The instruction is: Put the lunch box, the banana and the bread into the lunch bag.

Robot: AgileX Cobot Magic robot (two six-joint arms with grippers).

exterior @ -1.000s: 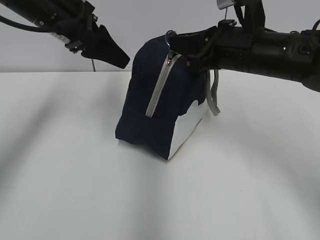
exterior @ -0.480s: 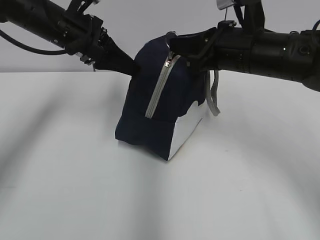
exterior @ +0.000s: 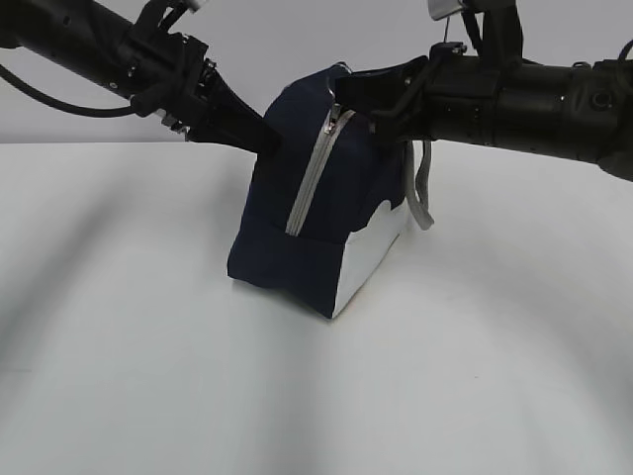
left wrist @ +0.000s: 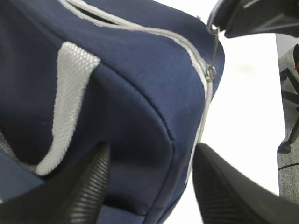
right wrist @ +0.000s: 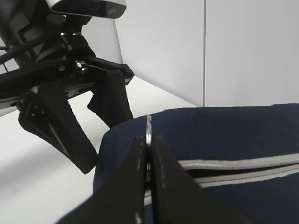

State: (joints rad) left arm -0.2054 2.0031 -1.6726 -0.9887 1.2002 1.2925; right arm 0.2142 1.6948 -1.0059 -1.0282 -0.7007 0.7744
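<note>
The lunch bag (exterior: 316, 223) stands mid-table, zipper nearly shut. The right gripper (right wrist: 148, 154) is pinched tight on the metal ring pull (left wrist: 214, 46) at the bag's top corner, while the left gripper (left wrist: 149, 186) straddles the bag's end with parted jaws, nothing clamped. Best to brace that end firmly and draw the pull steadily along the zipper line.

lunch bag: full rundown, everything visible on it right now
The lunch bag is a boxy navy fabric bag with a white lower panel, grey strap handles and a grey zipper, standing on the white table. The zipper gapes slightly on top. The left gripper straddles its upper corner, jaws open; the right gripper is shut on the metal ring pull.
</note>
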